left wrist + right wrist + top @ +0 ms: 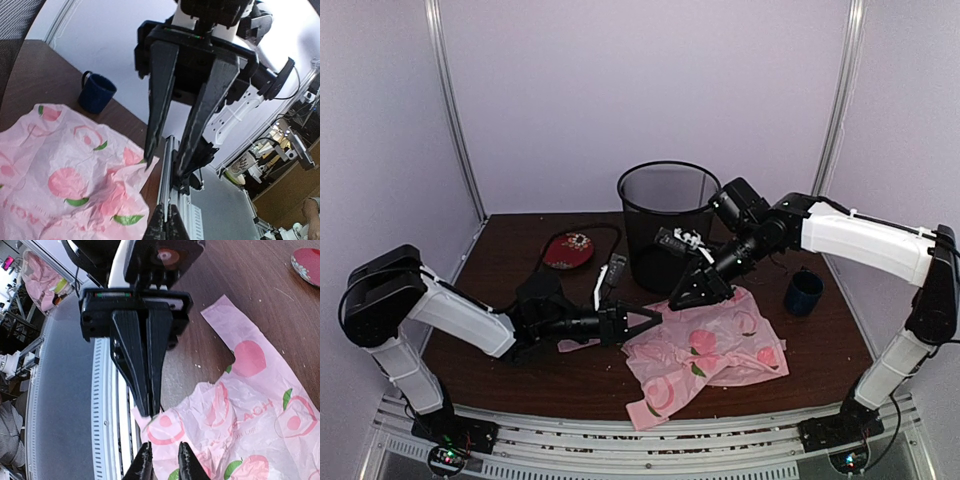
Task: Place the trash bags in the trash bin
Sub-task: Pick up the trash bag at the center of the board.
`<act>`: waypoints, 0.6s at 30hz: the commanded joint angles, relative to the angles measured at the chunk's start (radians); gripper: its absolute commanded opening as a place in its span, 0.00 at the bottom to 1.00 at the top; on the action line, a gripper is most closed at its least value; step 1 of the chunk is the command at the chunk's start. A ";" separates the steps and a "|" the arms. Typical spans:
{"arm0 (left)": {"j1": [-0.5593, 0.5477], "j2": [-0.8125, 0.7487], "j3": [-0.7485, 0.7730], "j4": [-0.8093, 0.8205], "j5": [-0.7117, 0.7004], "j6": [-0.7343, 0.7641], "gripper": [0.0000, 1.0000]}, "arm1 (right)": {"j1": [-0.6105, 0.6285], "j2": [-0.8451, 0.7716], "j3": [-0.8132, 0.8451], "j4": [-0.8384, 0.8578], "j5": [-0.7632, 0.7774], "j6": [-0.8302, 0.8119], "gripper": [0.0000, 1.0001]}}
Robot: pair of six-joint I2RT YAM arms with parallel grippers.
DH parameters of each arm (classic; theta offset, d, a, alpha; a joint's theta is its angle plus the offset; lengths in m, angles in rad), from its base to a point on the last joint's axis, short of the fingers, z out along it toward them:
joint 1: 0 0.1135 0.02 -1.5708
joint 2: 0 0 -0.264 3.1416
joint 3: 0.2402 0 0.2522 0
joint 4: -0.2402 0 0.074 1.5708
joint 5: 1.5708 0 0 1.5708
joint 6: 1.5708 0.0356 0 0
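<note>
The pale-pink trash bag (pixel 710 355) with red round prints lies crumpled and spread on the brown table, right of centre. It also shows in the left wrist view (pixel 65 180) and the right wrist view (pixel 250 430). The black wire-mesh trash bin (pixel 665 225) stands upright behind it. My right gripper (pixel 678 300) is slightly open, and its tips are above the bag. My left gripper (pixel 648 322) is shut above the bag's left edge. The bin shows in the left wrist view.
A dark-blue mug (pixel 803 293) stands right of the bag and shows in the left wrist view (pixel 96 93). A red round pad (pixel 570 250) lies left of the bin. My left arm's cable and wrist camera show between them. A metal rail (pixel 640 440) runs along the front edge.
</note>
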 commanded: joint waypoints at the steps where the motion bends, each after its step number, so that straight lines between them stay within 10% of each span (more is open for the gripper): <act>1: -0.005 -0.111 -0.046 -0.361 -0.153 0.096 0.00 | 0.026 -0.069 -0.109 0.064 0.165 -0.054 0.20; 6: -0.004 -0.096 0.016 -0.831 -0.392 0.112 0.19 | 0.184 -0.020 -0.184 0.182 0.445 -0.092 0.18; 18: 0.012 -0.111 -0.211 -0.625 -0.421 -0.111 0.34 | 0.350 0.235 -0.116 0.261 0.691 -0.045 0.31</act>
